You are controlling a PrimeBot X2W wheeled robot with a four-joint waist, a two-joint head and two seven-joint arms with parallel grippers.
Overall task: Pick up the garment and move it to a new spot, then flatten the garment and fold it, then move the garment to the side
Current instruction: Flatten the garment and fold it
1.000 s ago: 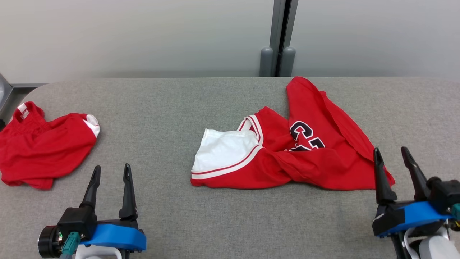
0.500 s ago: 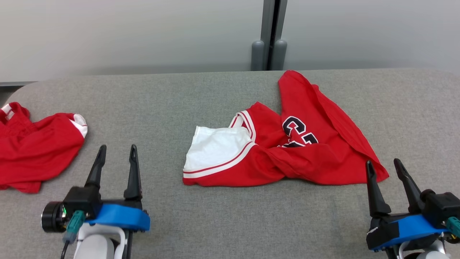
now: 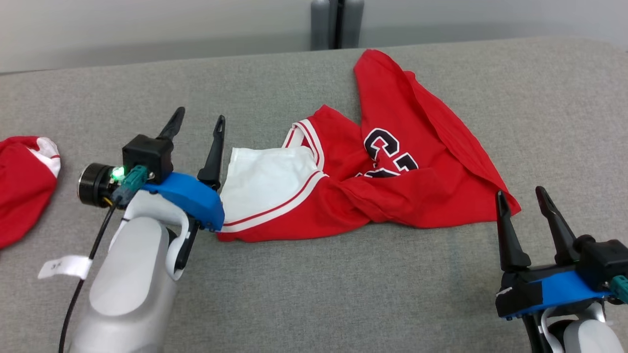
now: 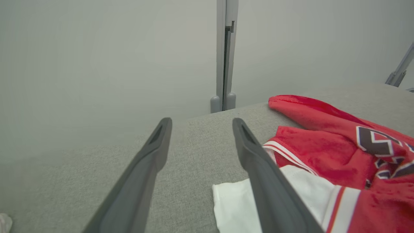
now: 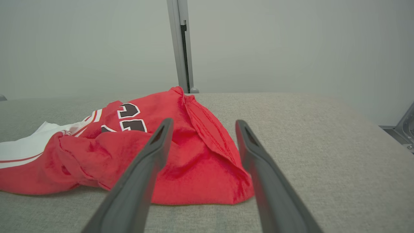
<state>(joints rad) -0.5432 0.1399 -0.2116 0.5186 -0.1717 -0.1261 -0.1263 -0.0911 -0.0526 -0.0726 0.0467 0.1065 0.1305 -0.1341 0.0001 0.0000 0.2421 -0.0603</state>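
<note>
The garment (image 3: 382,181), a red jersey with black lettering and a white panel (image 3: 265,181) at its left end, lies crumpled and twisted on the grey table (image 3: 314,294), a little right of centre and reaching toward the far edge. Nothing is lifting it and no part is flat or folded, so I judge the task is only beginning: the pick-up, the move to a new spot, the flattening, the fold and the final shift aside are all ahead of me.

My left gripper (image 3: 201,114) is just beside the white panel, jaws spread wide and empty. In the left wrist view one finger crosses over the white cloth, but I cannot tell whether it touches. My right gripper (image 3: 519,191) hangs near the garment's right corner, also wide apart and holding nothing. A second red garment (image 3: 22,186) lies well apart at the far left.

Against the earlier frames, the head camera has dipped and swung, so the whole scene sits differently; the cloth itself keeps the same folds. The real change is the left arm, which has reached forward from well short of the garment to its white edge, while the right has barely moved
</note>
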